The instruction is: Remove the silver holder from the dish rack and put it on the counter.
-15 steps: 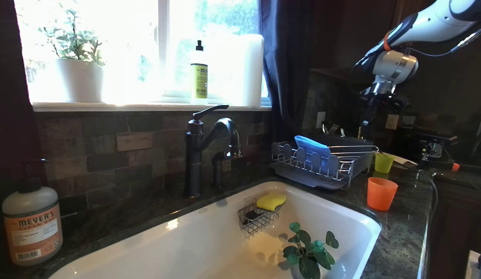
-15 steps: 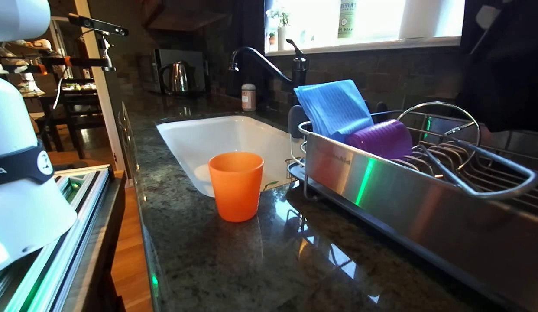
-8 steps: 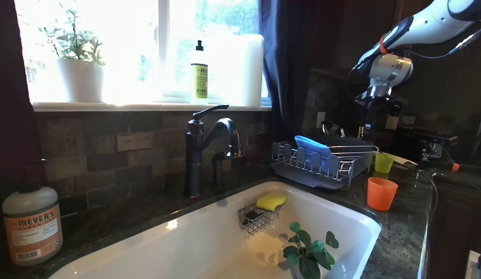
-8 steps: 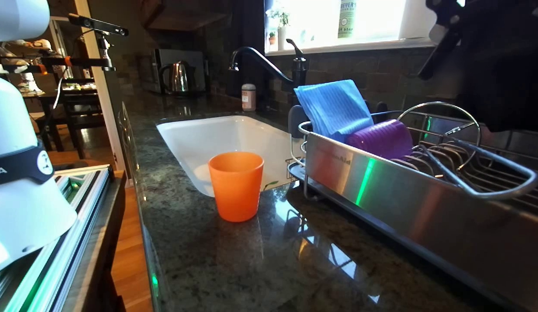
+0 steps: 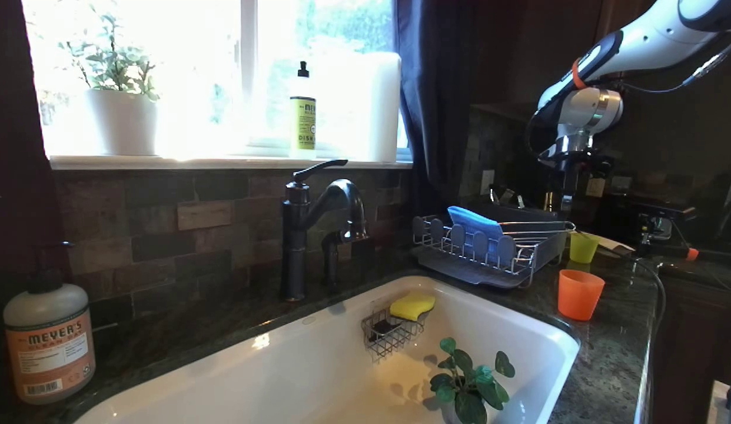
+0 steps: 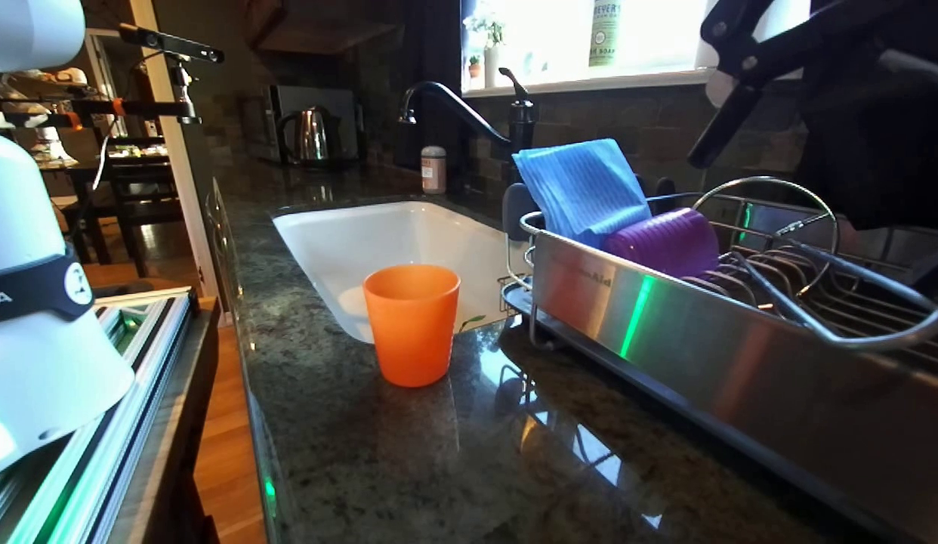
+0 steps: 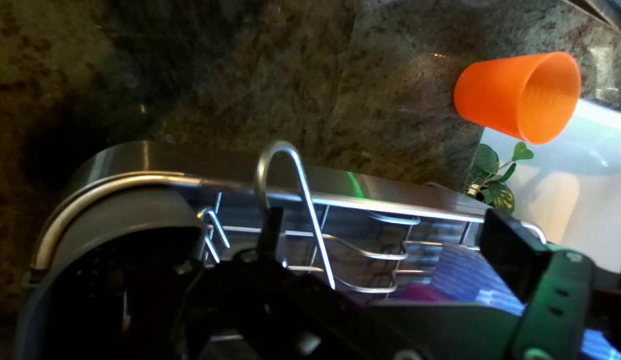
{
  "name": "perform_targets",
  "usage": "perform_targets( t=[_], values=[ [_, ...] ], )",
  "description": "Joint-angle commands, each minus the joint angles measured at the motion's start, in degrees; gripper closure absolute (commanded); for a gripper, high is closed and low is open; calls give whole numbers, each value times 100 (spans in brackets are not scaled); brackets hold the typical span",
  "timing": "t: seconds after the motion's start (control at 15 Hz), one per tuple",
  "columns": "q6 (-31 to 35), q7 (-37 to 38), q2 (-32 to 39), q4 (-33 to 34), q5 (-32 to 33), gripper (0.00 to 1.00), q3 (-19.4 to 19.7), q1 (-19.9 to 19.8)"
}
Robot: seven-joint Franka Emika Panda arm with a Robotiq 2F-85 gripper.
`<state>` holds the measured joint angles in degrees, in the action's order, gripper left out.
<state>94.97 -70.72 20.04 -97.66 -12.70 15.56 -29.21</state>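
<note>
The silver holder (image 6: pixel 865 344) is a bent frame of shiny rod lying in the dish rack (image 6: pixel 741 363), its looped end tilted over the long steel side. It also shows in an exterior view (image 5: pixel 539 222). In the wrist view its loop (image 7: pixel 314 220) reaches over the rack's rim (image 7: pixel 365 204). My gripper (image 7: pixel 384 227) is open above the rack, pointing down. One of its fingers (image 7: pixel 273 225) overlaps the loop; the other stands far to the right, over the rack's end. One rod of the holder lies between them. The counter (image 6: pixel 408 468) is dark speckled stone beside the rack.
An orange cup (image 6: pixel 411 332) stands on the counter near the white sink (image 5: pixel 562 350). A blue cloth (image 6: pixel 582 189) and a purple cup (image 6: pixel 669 242) are in the rack. A green cup (image 5: pixel 583 248) stands behind the rack. A dark faucet (image 5: pixel 295 247) rises behind the sink.
My gripper has moved down toward the rack, and a finger has come lower in view. The holder's looped end has shifted very slightly.
</note>
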Motion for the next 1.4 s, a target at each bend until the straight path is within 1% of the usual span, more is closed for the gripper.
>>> perform_targets(
  t=[0.0, 0.13, 0.33, 0.87, 1.0, 1.07, 1.13, 1.2, 1.27, 1.33],
  values=[
    [303, 90, -209, -234, 161, 0, 43, 55],
    [368, 109, -260, -243, 167, 0, 55, 52],
    [247, 133, -187, -186, 199, 0, 55, 57],
    [606, 422, -113, -384, 230, 0, 48, 118],
    [565, 462, -108, -406, 233, 0, 36, 119],
    [514, 419, -104, -405, 195, 6, 17, 107],
    [489, 394, -93, -403, 170, 27, 7, 102],
    [469, 397, -73, -388, 159, 31, 3, 101],
    [469, 398, -70, -403, 157, 31, 1, 106],
    [470, 394, -69, -410, 146, 38, -1, 104]
  ],
)
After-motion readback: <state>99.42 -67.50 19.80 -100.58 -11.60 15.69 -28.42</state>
